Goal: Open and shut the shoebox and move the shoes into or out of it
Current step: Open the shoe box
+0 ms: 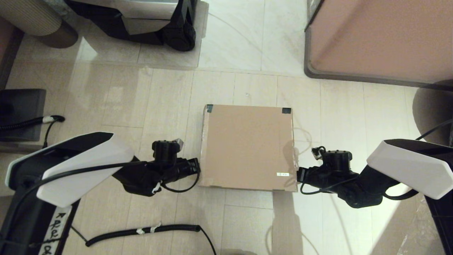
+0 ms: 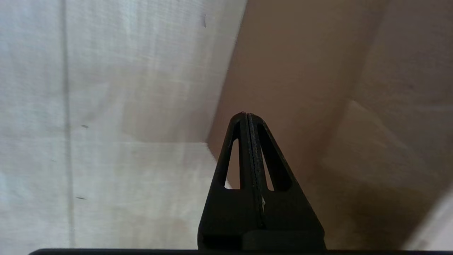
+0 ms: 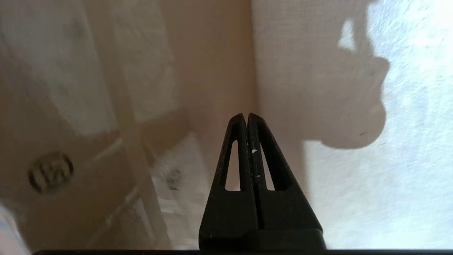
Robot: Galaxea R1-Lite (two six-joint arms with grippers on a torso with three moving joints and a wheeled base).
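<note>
The brown cardboard shoebox (image 1: 247,147) lies on the floor with its lid down, dark tape on its two far corners and a small white sticker (image 1: 282,174) near its right front corner. No shoes are in view. My left gripper (image 1: 197,167) is shut and sits low against the box's left side near the front corner; the left wrist view shows the box's side wall (image 2: 300,88) just beyond the shut gripper (image 2: 246,114). My right gripper (image 1: 299,174) is shut beside the box's right front corner, and the right wrist view shows that gripper (image 3: 246,114) with nothing between its fingers.
A large pinkish-brown cabinet (image 1: 382,39) with a grey rim stands at the back right. A black wheeled base (image 1: 155,21) stands at the back left. A coiled black cable (image 1: 141,232) lies on the floor in front left, and a dark block (image 1: 21,113) sits at the far left.
</note>
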